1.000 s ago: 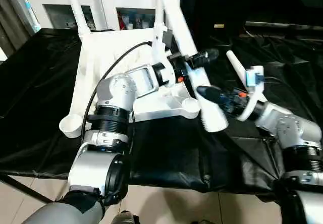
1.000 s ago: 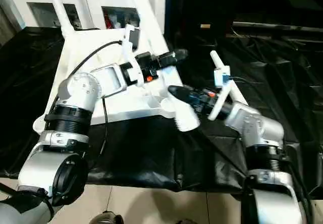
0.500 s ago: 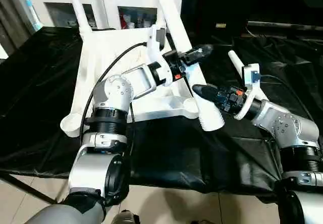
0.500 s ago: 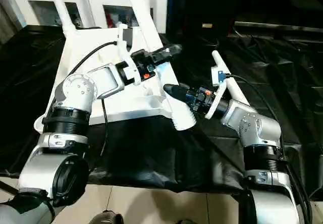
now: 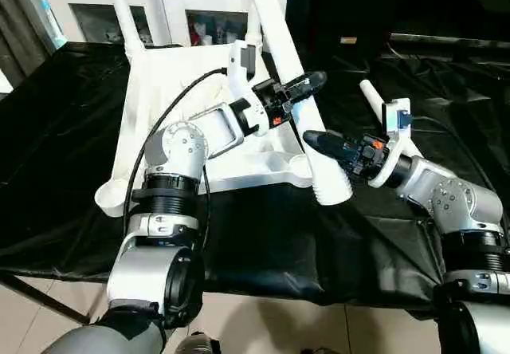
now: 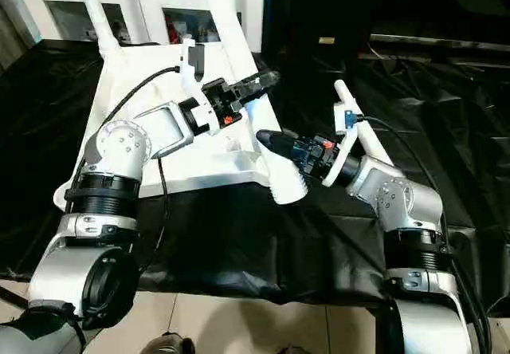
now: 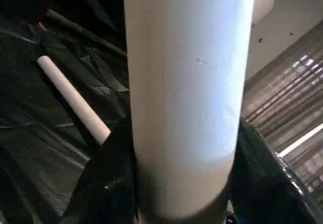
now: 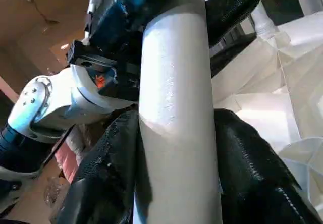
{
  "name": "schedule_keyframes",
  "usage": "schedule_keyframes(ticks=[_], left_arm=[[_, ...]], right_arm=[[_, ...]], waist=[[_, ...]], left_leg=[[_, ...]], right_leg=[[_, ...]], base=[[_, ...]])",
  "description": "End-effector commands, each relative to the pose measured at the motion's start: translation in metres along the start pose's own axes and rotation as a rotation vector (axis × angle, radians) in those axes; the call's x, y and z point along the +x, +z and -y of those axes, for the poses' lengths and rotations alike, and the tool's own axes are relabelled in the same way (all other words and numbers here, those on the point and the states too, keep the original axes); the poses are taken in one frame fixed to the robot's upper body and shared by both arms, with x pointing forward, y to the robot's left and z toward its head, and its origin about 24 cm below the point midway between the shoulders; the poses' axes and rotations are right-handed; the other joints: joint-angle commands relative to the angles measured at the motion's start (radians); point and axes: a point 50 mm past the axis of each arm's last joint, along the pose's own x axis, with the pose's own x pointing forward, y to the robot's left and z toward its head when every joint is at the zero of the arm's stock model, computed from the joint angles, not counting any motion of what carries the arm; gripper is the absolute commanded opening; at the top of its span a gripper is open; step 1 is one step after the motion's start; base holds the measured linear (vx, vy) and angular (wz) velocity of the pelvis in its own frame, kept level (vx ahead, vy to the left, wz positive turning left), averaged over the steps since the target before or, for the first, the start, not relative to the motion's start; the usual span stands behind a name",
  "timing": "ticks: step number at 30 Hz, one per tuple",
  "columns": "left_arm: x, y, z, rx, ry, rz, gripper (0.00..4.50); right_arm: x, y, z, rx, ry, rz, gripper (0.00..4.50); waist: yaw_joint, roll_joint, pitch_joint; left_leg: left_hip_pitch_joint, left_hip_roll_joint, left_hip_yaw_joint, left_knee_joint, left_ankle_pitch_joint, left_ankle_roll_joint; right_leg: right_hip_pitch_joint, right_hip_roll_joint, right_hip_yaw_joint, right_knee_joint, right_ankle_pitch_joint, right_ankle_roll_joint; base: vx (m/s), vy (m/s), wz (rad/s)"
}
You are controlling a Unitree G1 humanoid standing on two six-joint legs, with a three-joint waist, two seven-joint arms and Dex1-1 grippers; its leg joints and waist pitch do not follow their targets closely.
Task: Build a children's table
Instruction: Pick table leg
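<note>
Upside-down white tabletop (image 5: 171,99) lying on the black-draped work table (image 5: 64,171); two legs already standing in the far corner sockets; loose tapered leg (image 5: 299,103) slanting over the near right corner socket (image 5: 299,165); left gripper (image 5: 307,83) fingers wrapped round it higher up, right gripper (image 5: 315,140) pinching it lower down; spare leg (image 7: 75,99) lying on the cloth nearby.
</note>
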Motion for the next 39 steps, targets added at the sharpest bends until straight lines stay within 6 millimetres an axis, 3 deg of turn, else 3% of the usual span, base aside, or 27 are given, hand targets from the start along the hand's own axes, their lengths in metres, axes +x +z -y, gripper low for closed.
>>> schedule_keyframes(ticks=[1,8,9,11,12,15,19,20,22,39], left_arm=[[0.004,0.004,0.012,0.044,-0.055,-0.004,2.06],[0.004,0.004,0.012,0.075,-0.06,-0.015,1.84],[0.004,0.004,0.012,0.085,-0.059,-0.017,1.84],[0.004,0.005,0.015,0.16,-0.061,-0.043,1.84],[0.004,0.006,0.017,0.183,-0.066,-0.052,1.84],[0.004,0.007,0.021,0.234,-0.081,-0.079,1.84],[0.004,0.009,0.027,0.302,-0.122,-0.125,1.84],[0.004,0.01,0.027,0.312,-0.127,-0.133,1.84],[0.004,0.01,0.029,0.331,-0.141,-0.152,1.84],[0.002,0.004,0.036,0.373,-0.225,-0.232,1.84]], right_arm=[[0.0,0.003,0.002,-0.019,-0.038,0.002,1.84],[0.0,0.002,0.001,-0.025,-0.037,-0.002,1.84],[0.0,0.002,0.001,-0.026,-0.036,-0.005,2.19],[0.0,0.003,0.001,-0.034,-0.054,-0.027,2.4],[0.001,0.004,0.001,-0.033,-0.062,-0.034,2.56],[0.001,0.005,0.002,-0.04,-0.095,-0.077,2.74],[-0.005,0.004,-0.003,-0.081,-0.113,-0.22,3.03],[-0.006,0.004,-0.004,-0.082,-0.108,-0.244,3.04],[-0.008,0.003,-0.006,-0.083,-0.104,-0.283,3.04],[-0.001,-0.009,-0.006,-0.107,-0.094,-0.432,3.04]], waist=[[0.004,-0.019,-0.095],[0.004,-0.023,-0.095],[0.004,-0.023,-0.095],[0.004,-0.028,-0.095],[0.004,-0.025,-0.095],[0.003,-0.03,-0.095],[0.005,-0.028,-0.093],[0.006,-0.034,-0.093],[0.008,-0.028,-0.093],[0.006,-0.031,-0.095]], left_leg=[[0.022,0.008,-0.007,-0.062,-0.13,0.06],[0.022,0.008,-0.007,-0.062,-0.128,0.059],[0.022,0.008,-0.007,-0.062,-0.129,0.06],[0.022,0.009,-0.007,-0.062,-0.125,0.062],[0.023,0.011,-0.007,-0.063,-0.12,0.062],[0.022,0.009,-0.006,-0.063,-0.117,0.057],[0.023,0.008,-0.006,-0.063,-0.111,0.048],[0.022,0.008,-0.004,-0.062,-0.115,0.048],[0.022,0.008,-0.005,-0.062,-0.113,0.047],[0.021,0.009,-0.005,-0.059,-0.113,0.049]], right_leg=[[0.064,-0.038,0.018,-0.067,-0.175,-0.226],[0.064,-0.038,0.018,-0.066,-0.17,-0.228],[0.064,-0.037,0.018,-0.066,-0.17,-0.229],[0.065,-0.038,0.018,-0.066,-0.171,-0.226],[0.063,-0.038,0.019,-0.064,-0.171,-0.225],[0.064,-0.038,0.02,-0.064,-0.176,-0.223],[0.064,-0.037,0.021,-0.065,-0.184,-0.21],[0.065,-0.037,0.022,-0.065,-0.186,-0.207],[0.065,-0.038,0.022,-0.064,-0.188,-0.207],[0.065,-0.038,0.022,-0.059,-0.173,-0.225]], base=[[0.0,0.0,0.0],[0.0,0.0,0.0],[0.0,0.0,0.0],[0.0,0.0,0.0],[0.0,0.0,0.0],[0.0,0.0,0.0],[0.0,0.0,0.0],[0.0,0.0,0.0],[0.0,0.0,0.0],[0.0,0.0,0.0]])
